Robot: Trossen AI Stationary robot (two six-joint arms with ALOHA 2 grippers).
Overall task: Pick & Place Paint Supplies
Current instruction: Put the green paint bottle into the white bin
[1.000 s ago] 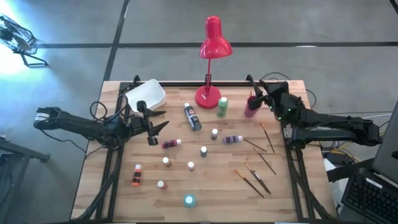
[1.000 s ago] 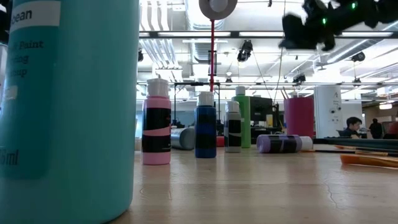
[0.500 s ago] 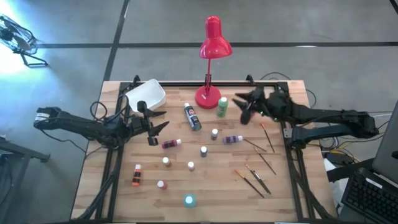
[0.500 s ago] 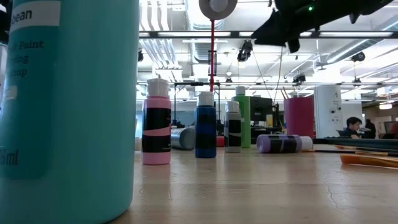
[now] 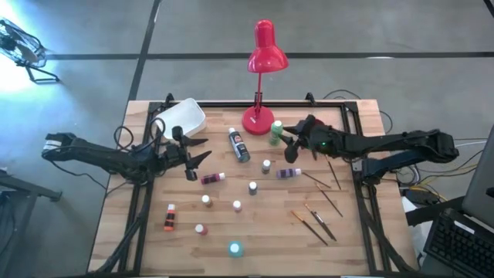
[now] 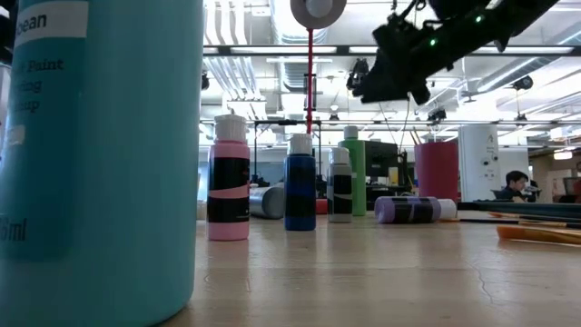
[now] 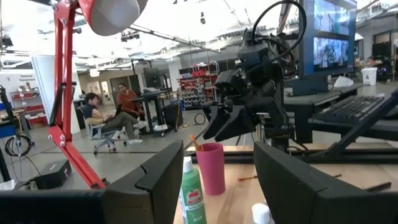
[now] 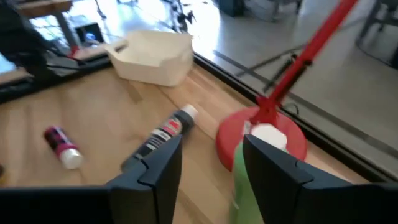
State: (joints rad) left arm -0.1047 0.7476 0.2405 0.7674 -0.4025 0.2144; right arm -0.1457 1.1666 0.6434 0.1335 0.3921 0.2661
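Between right claw (image 8: 208,177) fingers: nothing.

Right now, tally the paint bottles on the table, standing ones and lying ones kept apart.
Standing bottles: 7
Lying bottles: 4
Total: 11

Green bottle (image 5: 276,132) white-capped — red lamp (image 5: 263,58), pink cup (image 7: 210,168), teal bottle (image 5: 235,249), white tray (image 5: 181,119).
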